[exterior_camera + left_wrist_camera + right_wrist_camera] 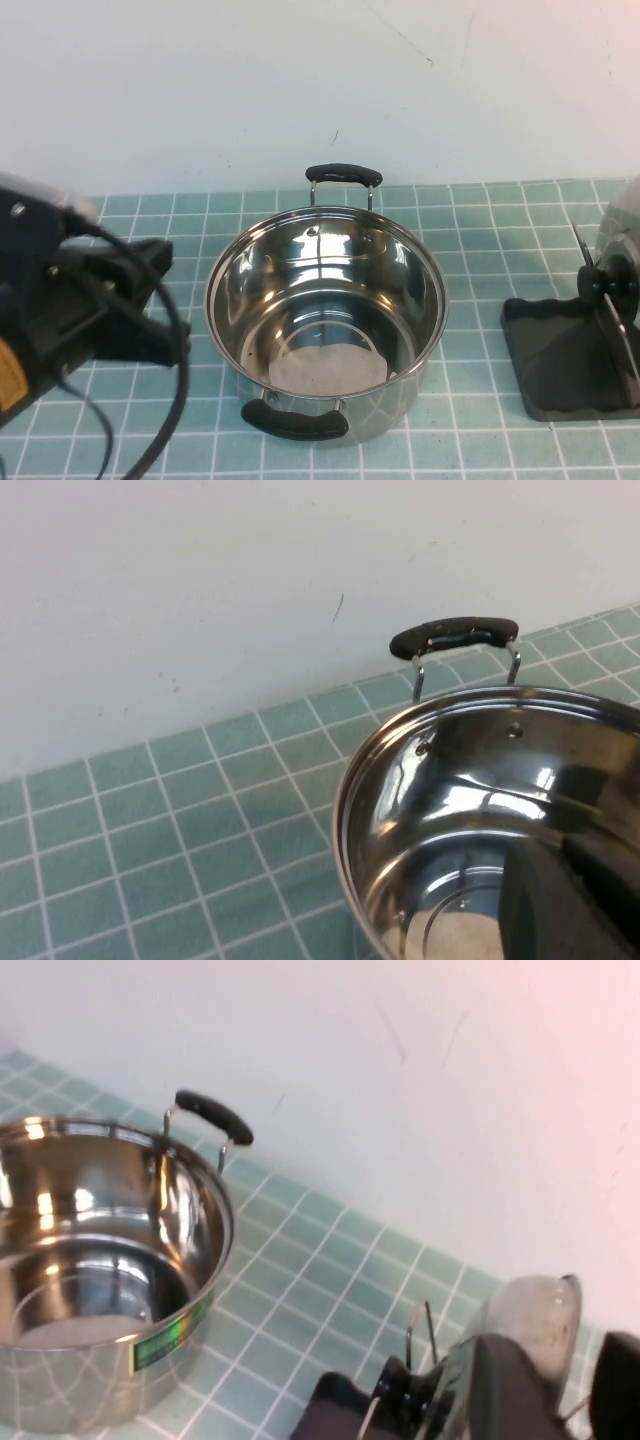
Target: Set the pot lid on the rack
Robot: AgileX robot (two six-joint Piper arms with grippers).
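Observation:
The pot lid (622, 240) stands on edge in the rack (560, 365) at the right of the table, its black knob (610, 285) facing the pot. In the right wrist view the lid (535, 1310) leans among the rack's wire loops (428, 1330). My right gripper (565, 1360) is part open in the air, away from the lid, and is out of the high view. My left gripper (165, 300) hovers left of the pot, shut and empty; its fingers (545, 900) show over the pot's rim.
An open steel pot (325, 320) with two black handles stands mid-table, empty, and shows in both wrist views (480, 810) (90, 1250). A white wall runs along the back. Green tiles lie bare between pot and rack.

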